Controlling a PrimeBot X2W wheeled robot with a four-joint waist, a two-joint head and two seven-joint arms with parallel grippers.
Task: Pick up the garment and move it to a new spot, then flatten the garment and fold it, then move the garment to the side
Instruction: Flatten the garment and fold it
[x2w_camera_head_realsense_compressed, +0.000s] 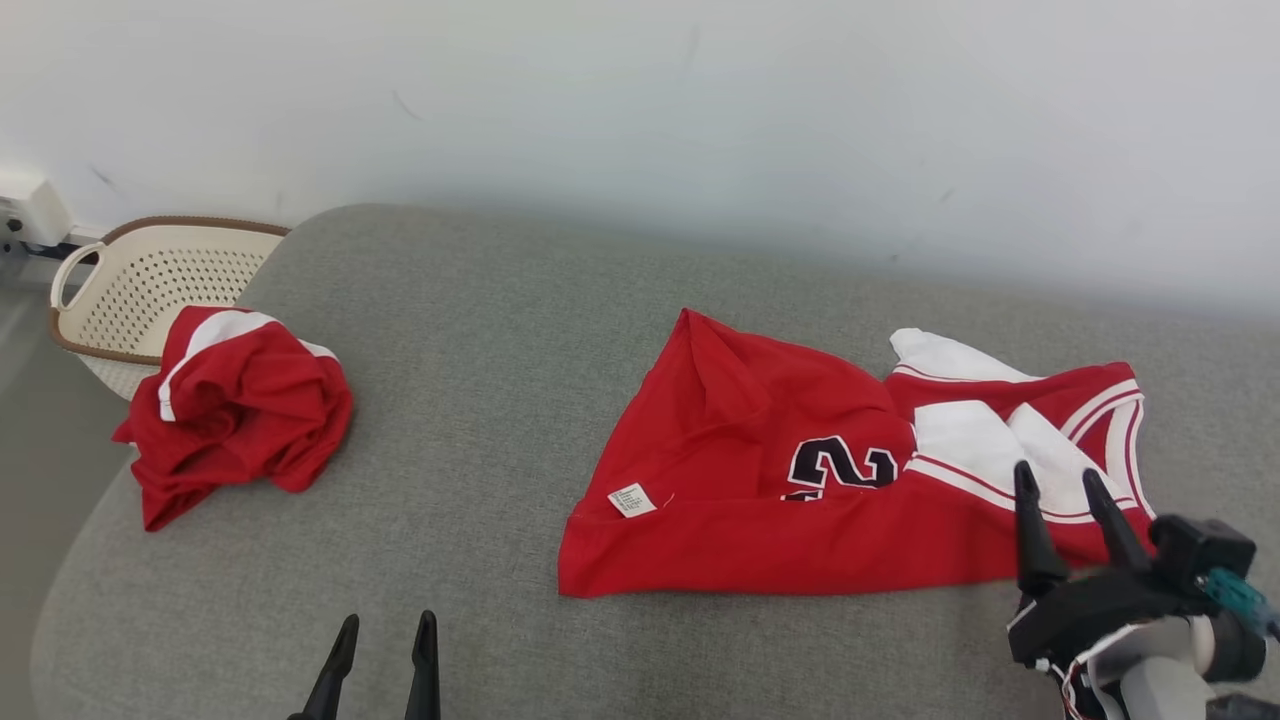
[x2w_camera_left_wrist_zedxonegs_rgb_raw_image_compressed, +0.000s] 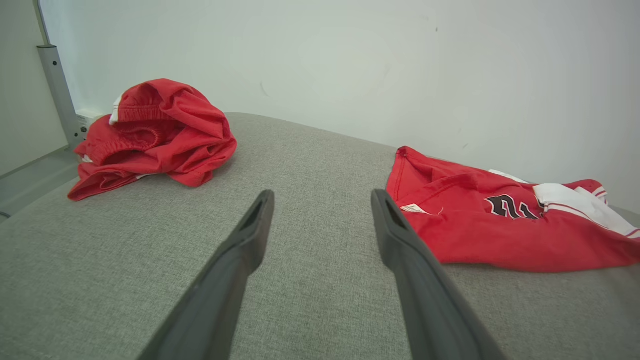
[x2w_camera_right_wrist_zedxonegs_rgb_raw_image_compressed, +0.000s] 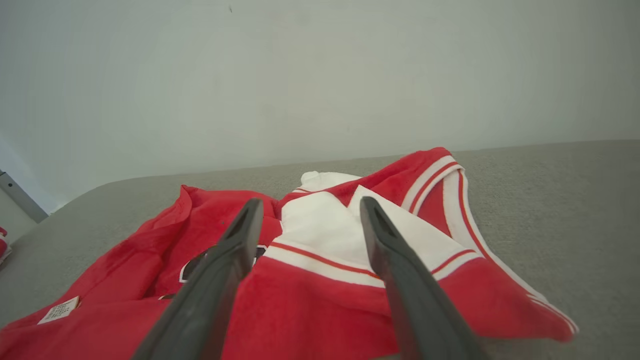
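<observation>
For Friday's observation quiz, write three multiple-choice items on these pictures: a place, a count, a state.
1. The crumpled red-and-white garment lies: A) by the cream perforated basket; B) on the floor; C) under a chair.
2. Red garments on the grey fabric cushion: A) one; B) two; C) four.
3. The right hand is: A) shut on cloth; B) open; C) shut on the basket.
Answers: 1A, it lies at the cushion's basket end; 2B, the bundle plus the spread red numbered jersey; 3B, its fingers stand apart over the jersey.
</observation>
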